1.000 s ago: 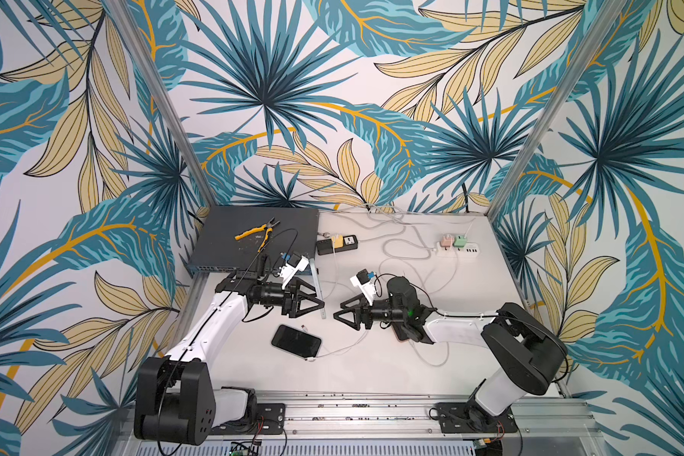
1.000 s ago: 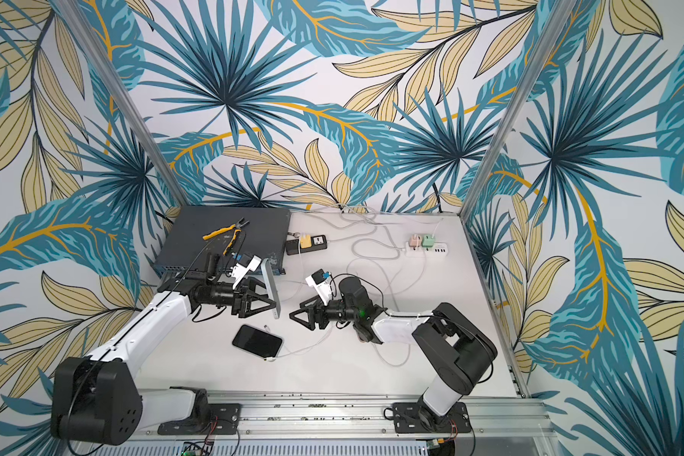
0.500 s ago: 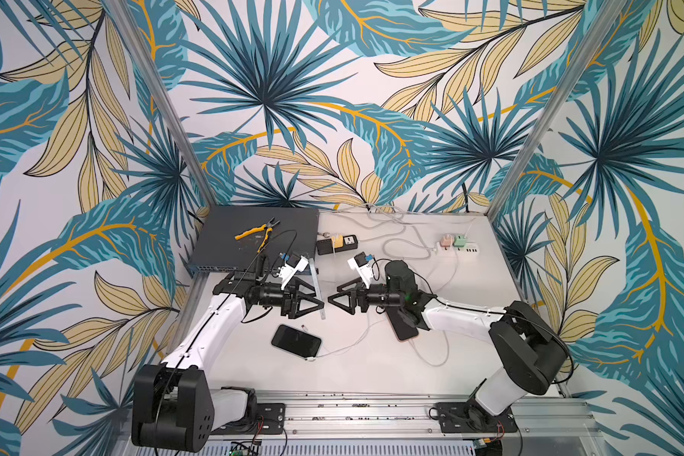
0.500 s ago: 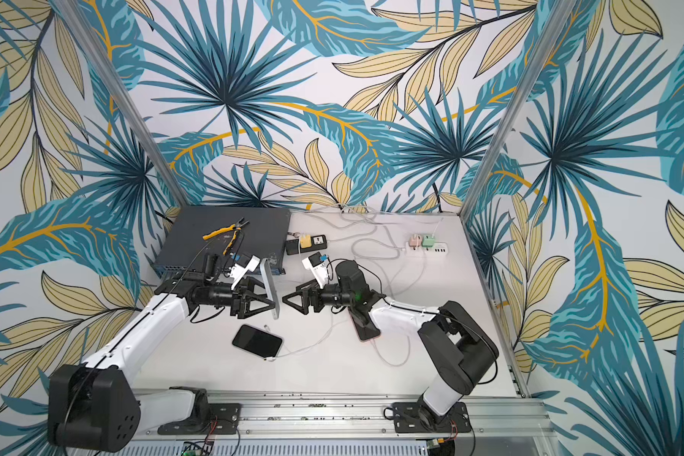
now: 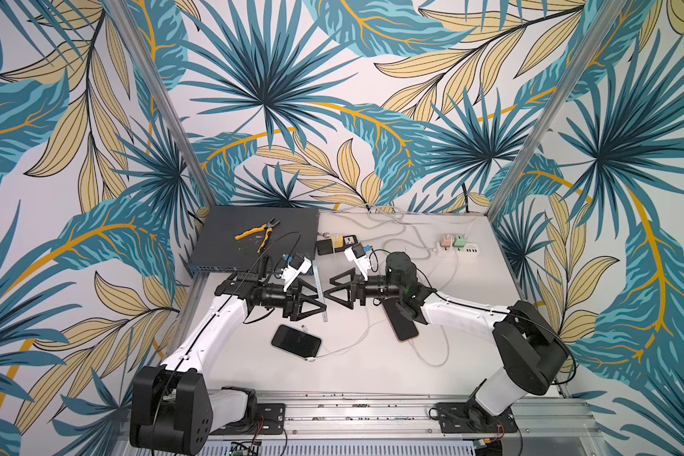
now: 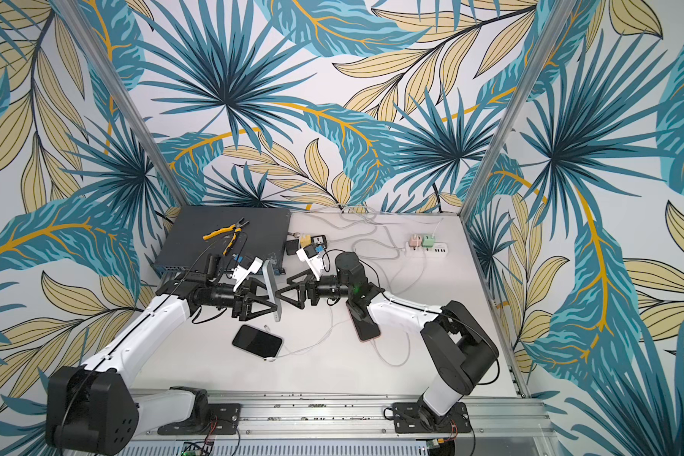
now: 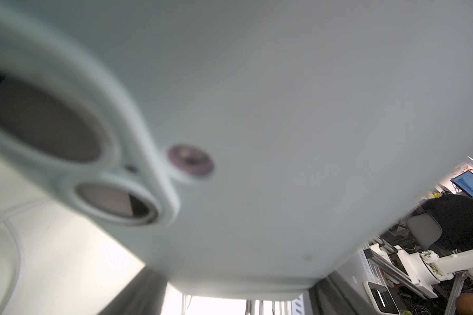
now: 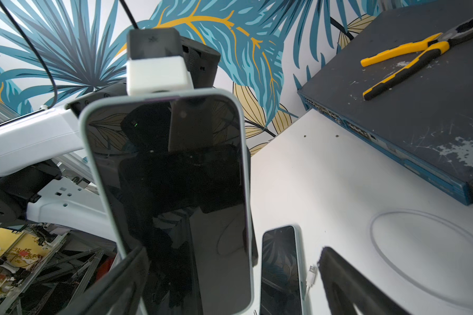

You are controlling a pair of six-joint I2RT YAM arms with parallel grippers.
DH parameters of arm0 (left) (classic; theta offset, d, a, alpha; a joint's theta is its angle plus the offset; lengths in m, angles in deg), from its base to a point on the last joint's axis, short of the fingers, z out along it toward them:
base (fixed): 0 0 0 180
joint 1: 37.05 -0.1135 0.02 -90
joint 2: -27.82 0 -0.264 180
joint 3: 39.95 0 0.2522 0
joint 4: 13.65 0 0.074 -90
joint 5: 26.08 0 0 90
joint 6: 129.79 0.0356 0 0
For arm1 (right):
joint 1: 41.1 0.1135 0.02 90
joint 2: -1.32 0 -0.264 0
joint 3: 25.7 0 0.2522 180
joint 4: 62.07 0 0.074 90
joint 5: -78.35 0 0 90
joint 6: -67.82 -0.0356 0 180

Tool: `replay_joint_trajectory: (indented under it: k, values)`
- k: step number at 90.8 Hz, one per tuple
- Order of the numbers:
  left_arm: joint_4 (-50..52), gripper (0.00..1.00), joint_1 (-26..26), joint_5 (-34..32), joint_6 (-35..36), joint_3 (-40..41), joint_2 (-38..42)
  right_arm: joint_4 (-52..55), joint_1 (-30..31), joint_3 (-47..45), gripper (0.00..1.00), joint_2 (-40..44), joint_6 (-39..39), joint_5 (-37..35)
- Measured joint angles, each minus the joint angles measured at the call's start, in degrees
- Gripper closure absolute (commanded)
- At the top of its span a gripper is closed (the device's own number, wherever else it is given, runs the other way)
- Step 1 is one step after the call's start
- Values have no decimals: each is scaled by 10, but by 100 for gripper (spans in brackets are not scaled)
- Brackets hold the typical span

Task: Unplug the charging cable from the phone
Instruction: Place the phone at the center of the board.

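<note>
phone (image 6: 268,272) stands upright, clamped in left pincer (image 6: 271,296); right pincer (image 6: 282,287) gapes wide, empty, facing its screen.

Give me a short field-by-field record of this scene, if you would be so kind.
left gripper: shut on cased phone, held upright off the table
right gripper: open, close in front of that phone's screen
cable on held phone: cannot tell
second phone: flat on table, white plug loose beside it
third phone: flat, partly under right arm
pliers: on dark switch box
</note>
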Motion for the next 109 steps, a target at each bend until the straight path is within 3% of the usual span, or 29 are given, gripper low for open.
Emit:
replay_joint_trajectory:
  k: [41,91,109]
  values:
    - [1,99,6,2,8,0,0,-29,13,30,1,1,2,43]
    - [18,99,7,3,29,0,0,-4,19,63,6,-18,25,42]
    - [21,99,7,3,34,0,0,1,20,64,16,-20,33,42]
